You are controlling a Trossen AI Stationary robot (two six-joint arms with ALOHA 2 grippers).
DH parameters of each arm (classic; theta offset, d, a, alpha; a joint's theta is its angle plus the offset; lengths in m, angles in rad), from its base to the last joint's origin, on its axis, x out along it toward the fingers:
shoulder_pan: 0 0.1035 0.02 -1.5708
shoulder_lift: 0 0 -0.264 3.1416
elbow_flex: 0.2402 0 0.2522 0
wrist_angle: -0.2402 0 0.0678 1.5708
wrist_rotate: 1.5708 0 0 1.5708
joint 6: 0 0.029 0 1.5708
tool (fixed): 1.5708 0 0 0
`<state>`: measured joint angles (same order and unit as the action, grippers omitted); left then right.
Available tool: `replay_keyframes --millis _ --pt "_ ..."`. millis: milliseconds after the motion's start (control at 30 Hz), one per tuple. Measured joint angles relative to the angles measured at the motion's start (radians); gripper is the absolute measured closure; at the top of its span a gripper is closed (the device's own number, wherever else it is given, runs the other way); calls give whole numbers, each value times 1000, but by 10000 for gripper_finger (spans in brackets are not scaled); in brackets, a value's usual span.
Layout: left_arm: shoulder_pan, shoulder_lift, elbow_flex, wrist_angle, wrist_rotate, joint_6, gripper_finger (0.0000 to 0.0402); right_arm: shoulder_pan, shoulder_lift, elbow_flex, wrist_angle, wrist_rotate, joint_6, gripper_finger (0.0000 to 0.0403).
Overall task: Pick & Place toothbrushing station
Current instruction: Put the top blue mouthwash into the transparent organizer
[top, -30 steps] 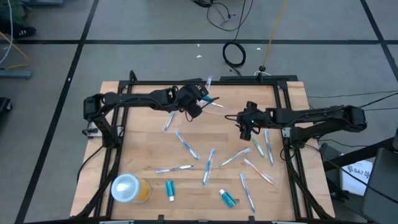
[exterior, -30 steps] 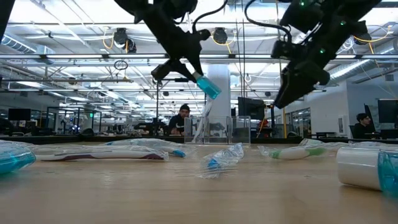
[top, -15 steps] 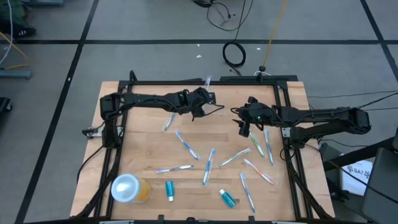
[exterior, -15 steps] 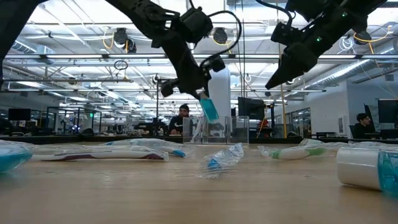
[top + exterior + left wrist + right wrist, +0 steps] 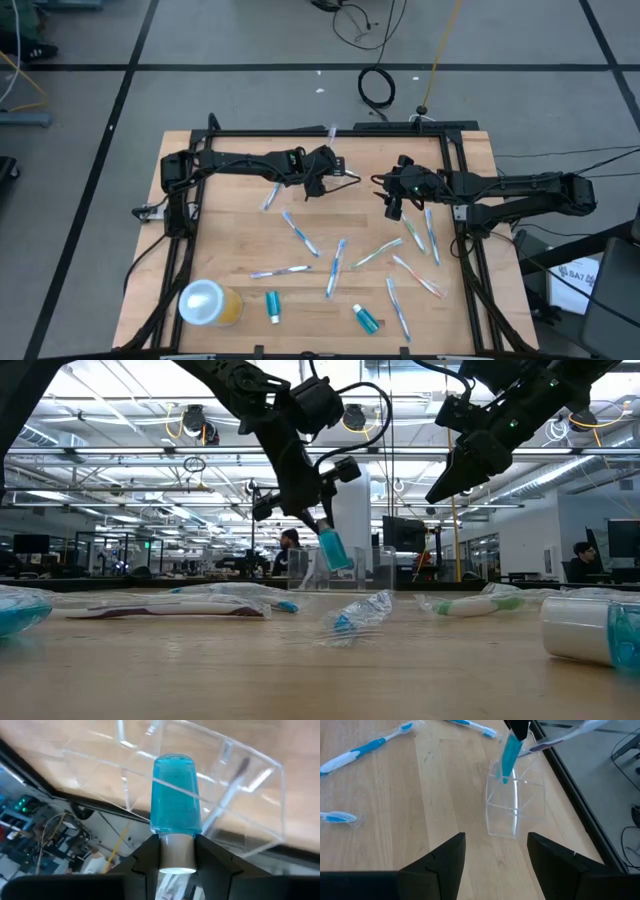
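My left gripper (image 5: 322, 178) is shut on a teal tube with a white cap (image 5: 172, 795) over the clear plastic container (image 5: 512, 805), which stands near the table's far edge. The tube hangs cap up, and its lower end (image 5: 505, 777) is at the container's open top. One toothbrush (image 5: 570, 735) leans in the container. My right gripper (image 5: 495, 860) is open and empty, in the air to the right of the container (image 5: 345, 172). Several toothbrushes (image 5: 300, 233) and two more teal tubes (image 5: 273, 305) lie flat on the table. My left gripper pinches the tube's white cap (image 5: 176, 851) between its two fingers (image 5: 150, 855), one on each side. The fingers come from above, slanting down. The tube (image 5: 333, 548) hangs below them, nearly upright, clear of the table.
An orange-yellow cup with a white lid (image 5: 208, 303) lies at the near left. A second teal tube (image 5: 367, 318) lies near the front edge. Toothbrushes are scattered over the middle and right (image 5: 415, 275). A black frame (image 5: 300, 133) runs along the table's edges.
My left gripper has gone toward the clear container and down, still holding the tube. The tube has tipped from a slant to nearly upright, with its lower end now at the container's top. My right gripper has risen a little.
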<state>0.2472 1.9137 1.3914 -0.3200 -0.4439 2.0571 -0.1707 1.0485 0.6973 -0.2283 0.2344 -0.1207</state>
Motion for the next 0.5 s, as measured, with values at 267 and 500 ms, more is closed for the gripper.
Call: replay_keyframes --millis 267,500 --pt "0 0 0 2 55 9 289 0 0 0 0 0 0 197" --pt "0 0 0 -25 62 118 289 0 0 0 0 0 0 197"
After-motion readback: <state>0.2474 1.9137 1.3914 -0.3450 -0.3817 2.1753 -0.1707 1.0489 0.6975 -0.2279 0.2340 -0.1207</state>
